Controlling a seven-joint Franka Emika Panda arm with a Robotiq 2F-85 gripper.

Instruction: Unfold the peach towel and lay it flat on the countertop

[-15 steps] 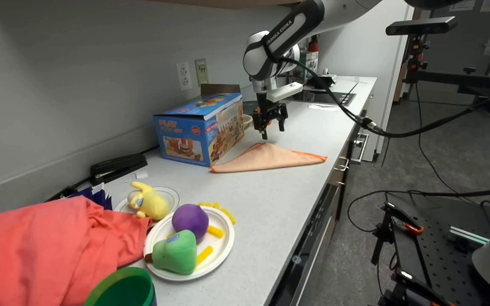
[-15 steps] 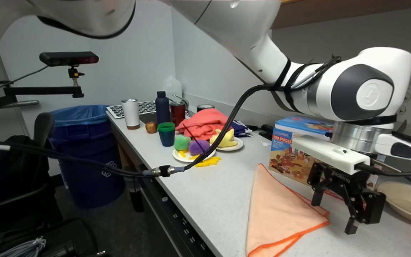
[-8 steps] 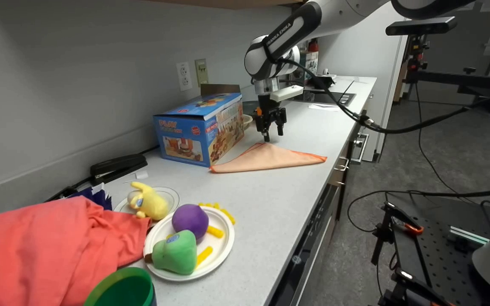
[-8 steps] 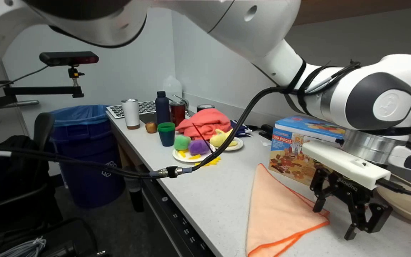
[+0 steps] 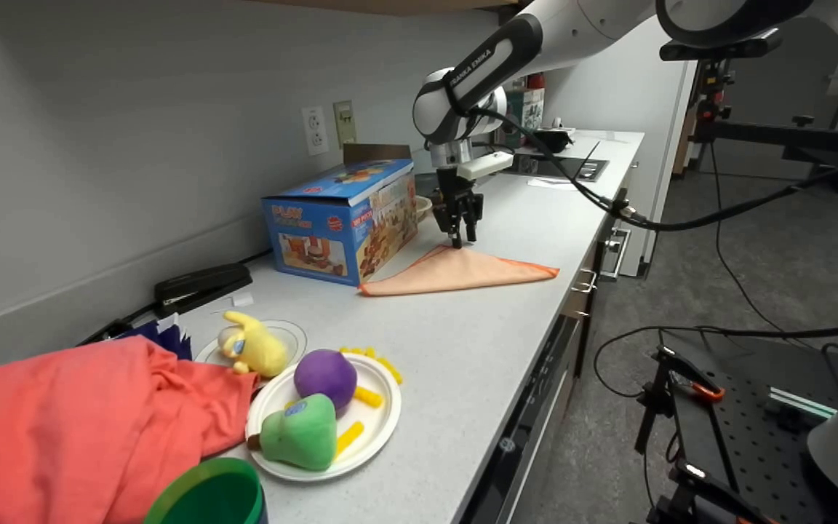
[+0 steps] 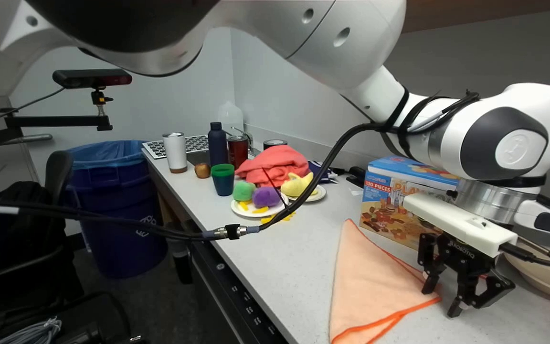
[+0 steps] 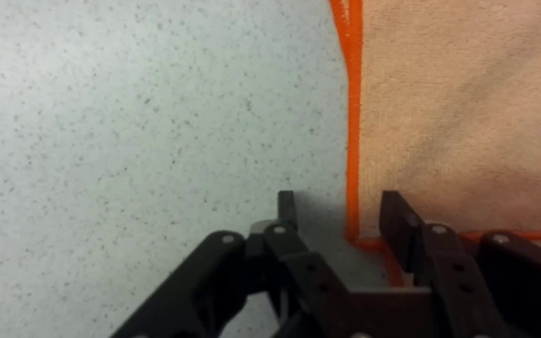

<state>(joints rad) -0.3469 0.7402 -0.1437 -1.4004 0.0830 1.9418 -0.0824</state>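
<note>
Two fingers [image 7: 402,230]: spread apart; one is set over the peach towel [image 6: 375,286], the other over the bare counter [image 6: 299,253].
Hand [image 7: 338,206]: jaws parted astride the towel's corner; nothing is gripped, and contact with the cloth cannot be confirmed.
Peach towel: laid on the counter, folded into a triangle, just beside the blue box [image 5: 339,218]; flat layout is not yet reached.
Fold: judged next to be undone by the corner being pinched and drawn across.
Orange hem [image 7: 353,164]: more than one edge is shown near the corner; if all layers are pinched together, the towel is likely to be lifted whole instead of opened.
Corner: only a small tip is bracketed; if closure is made too shallow, it may be lost.
Counter: if the hand is set too low, its tips may be pressed against the hard surface and the cloth rucked.
Yellow pieces [image 5: 390,370]: placed beyond the fold edge, on the white plate and the counter beside it; may be overrun if the upper layer is swung too far.
</note>
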